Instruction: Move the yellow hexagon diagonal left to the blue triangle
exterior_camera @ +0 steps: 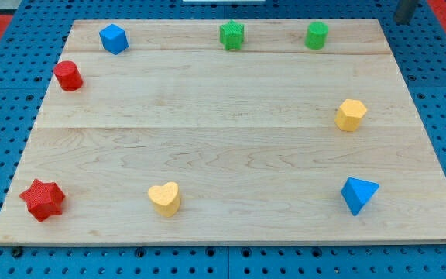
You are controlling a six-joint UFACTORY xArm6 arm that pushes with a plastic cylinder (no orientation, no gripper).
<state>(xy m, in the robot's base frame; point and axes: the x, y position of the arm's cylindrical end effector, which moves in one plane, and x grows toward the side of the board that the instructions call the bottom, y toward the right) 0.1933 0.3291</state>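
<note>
The yellow hexagon [351, 115] sits near the board's right edge, about midway up. The blue triangle [359, 194] lies below it, near the bottom right corner. A dark rod shows at the view's top right corner, and my tip [402, 19] is just beyond the board's top right corner. It is far from the yellow hexagon and touches no block.
A blue cube-like block [113, 38], a green star [231, 35] and a green cylinder [317, 36] line the wooden board's [223, 147] top edge. A red cylinder [68, 76] is at the left, a red star [42, 199] at the bottom left, and a yellow heart [165, 198] at the bottom.
</note>
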